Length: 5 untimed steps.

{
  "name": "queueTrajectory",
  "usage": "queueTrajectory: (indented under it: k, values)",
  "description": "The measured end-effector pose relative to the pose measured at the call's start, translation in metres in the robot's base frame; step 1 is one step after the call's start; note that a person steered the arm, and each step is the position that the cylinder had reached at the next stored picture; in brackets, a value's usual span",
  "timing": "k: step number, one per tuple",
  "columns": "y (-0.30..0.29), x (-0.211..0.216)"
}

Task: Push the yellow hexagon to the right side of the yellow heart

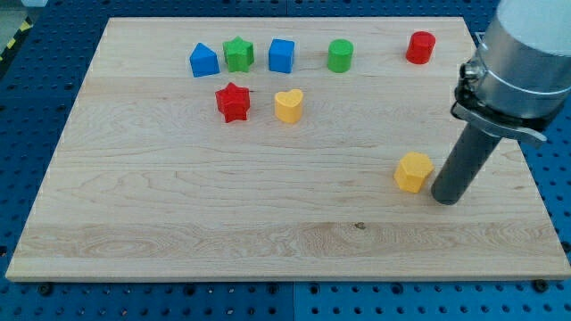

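Note:
The yellow hexagon (413,171) lies on the wooden board at the view's right, below the middle. The yellow heart (288,105) lies well to its upper left, near the board's centre top. My tip (446,199) stands just right of the hexagon and slightly below it, very close to its right side; I cannot tell whether it touches. The rod rises to the view's upper right.
A red star (233,102) sits just left of the heart. Along the top stand a blue house-shaped block (203,61), a green star (238,53), a blue cube (281,55), a green cylinder (339,55) and a red cylinder (420,46).

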State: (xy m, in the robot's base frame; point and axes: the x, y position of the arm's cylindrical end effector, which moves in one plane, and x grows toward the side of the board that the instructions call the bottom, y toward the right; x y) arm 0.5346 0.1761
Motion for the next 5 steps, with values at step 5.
queueTrajectory:
  k: [5]
  values:
    - [-0.032,-0.061]
